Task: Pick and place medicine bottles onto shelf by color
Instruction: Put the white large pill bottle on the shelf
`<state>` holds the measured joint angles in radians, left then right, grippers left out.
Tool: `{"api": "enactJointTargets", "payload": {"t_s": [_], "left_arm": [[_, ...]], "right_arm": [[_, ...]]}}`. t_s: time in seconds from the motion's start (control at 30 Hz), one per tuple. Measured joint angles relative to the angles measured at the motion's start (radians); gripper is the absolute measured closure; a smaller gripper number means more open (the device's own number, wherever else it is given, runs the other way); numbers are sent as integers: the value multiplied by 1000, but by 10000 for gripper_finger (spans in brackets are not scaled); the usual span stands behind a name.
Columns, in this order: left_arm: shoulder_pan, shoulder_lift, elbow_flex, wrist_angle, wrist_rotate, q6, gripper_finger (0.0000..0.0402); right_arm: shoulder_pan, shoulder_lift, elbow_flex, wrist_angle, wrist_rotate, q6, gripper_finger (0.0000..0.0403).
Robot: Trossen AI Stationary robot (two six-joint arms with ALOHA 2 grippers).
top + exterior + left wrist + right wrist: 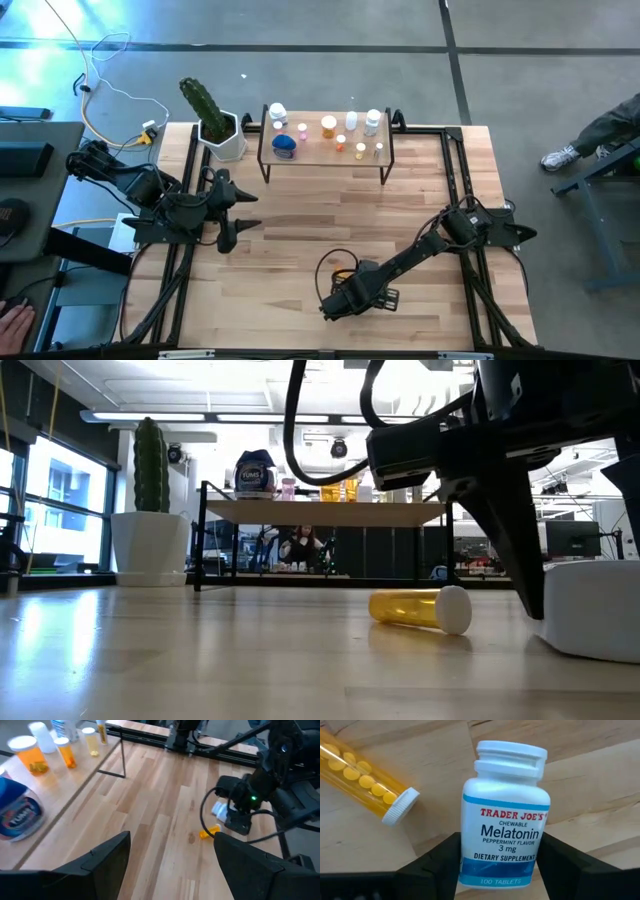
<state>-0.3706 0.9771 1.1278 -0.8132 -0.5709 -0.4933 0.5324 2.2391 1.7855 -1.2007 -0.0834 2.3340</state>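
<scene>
A white melatonin bottle (504, 815) is being grasped between the fingers of the right gripper (500, 865), low over the near part of the desk (290, 220). Just beside it, an orange vial (362, 782) is lying on its side. The left gripper (235, 210) is being held released near the shelf (325, 150), where other bottles are standing.
</scene>
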Motion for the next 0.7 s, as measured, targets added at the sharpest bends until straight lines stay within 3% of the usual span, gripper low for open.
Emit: {"api": "enactJointTargets", "payload": {"t_s": [0.33,0.7], "left_arm": [[59,-47,0,1,206,12,124],[161,-115,0,1,345,53,124]], "right_arm": [[8,-2,29,0,28,-113,196],[40,-3,212,-49,323,-153,197]]}}
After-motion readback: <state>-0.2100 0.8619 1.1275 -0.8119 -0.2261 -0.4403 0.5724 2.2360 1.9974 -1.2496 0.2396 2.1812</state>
